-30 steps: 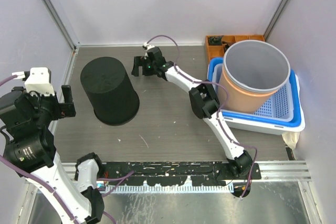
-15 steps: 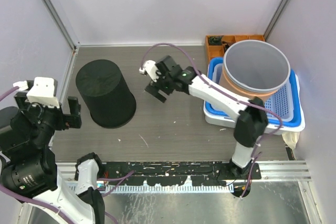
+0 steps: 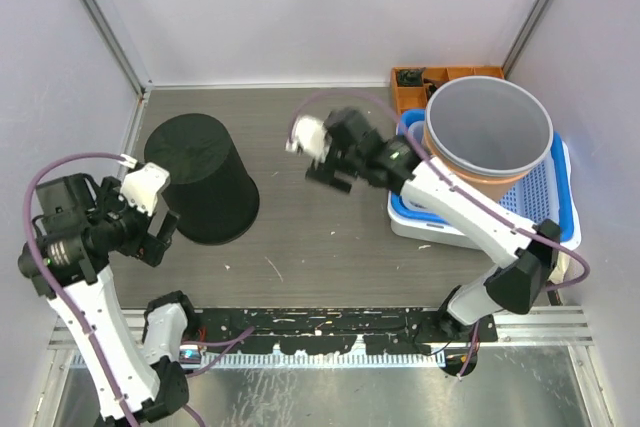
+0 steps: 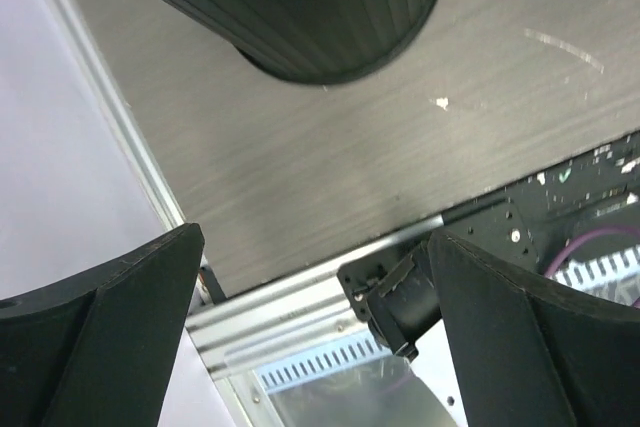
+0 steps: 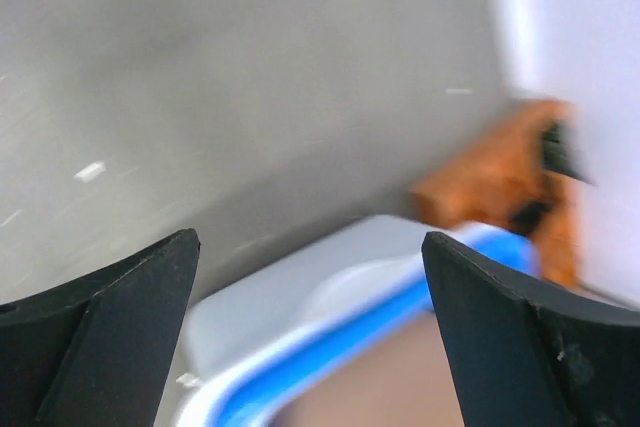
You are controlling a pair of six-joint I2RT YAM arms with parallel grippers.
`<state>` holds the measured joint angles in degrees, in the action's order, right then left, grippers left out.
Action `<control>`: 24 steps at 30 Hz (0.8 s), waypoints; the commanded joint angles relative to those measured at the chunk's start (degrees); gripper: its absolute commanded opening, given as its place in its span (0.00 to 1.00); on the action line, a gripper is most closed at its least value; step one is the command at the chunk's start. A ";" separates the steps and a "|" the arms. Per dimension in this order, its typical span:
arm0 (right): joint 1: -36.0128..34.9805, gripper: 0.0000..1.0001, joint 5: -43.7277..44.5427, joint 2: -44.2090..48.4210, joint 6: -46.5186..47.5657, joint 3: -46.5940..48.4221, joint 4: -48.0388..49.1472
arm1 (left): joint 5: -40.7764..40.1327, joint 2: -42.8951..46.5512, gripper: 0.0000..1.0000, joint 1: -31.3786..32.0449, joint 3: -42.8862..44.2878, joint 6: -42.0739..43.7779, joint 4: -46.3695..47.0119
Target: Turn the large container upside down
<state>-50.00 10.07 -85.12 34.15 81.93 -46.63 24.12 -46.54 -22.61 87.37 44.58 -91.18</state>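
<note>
- Left claw: fingers spread wide, gripping nothing, just beside the black container near the desk's left edge.
- Right claw: spread wide too, holding nothing (motion-blurred), above mid-desk.
- Black container: mouth down, base up.
- Grey-orange bucket: upright inside the blue basket, right edge.

Black ribbed large container: upside down, base up, left side.

even bright light, right wrist view blurred
</note>
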 commanded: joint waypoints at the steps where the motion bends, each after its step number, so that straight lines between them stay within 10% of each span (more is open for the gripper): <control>1: 4.26 1.00 20.77 3.76 -0.86 17.98 7.90 | -1.80 3.96 0.98 0.19 -6.22 4.16 -7.55; 10: 28.76 1.00 20.13 7.43 -7.13 34.67 6.54 | 1.28 10.43 1.00 0.20 -19.16 -16.49 15.78; 17: 35.58 1.00 -2.06 15.56 -9.96 23.66 -7.52 | -1.69 5.27 0.90 0.17 -16.90 -31.04 22.43; 24: 36.66 1.00 -6.49 16.91 -11.40 17.40 -9.95 | 3.87 -5.70 0.88 0.19 -15.04 -45.00 20.30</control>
<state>-13.91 8.78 -67.33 24.64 101.80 -54.54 23.59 -47.55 -22.50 70.78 10.11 -73.03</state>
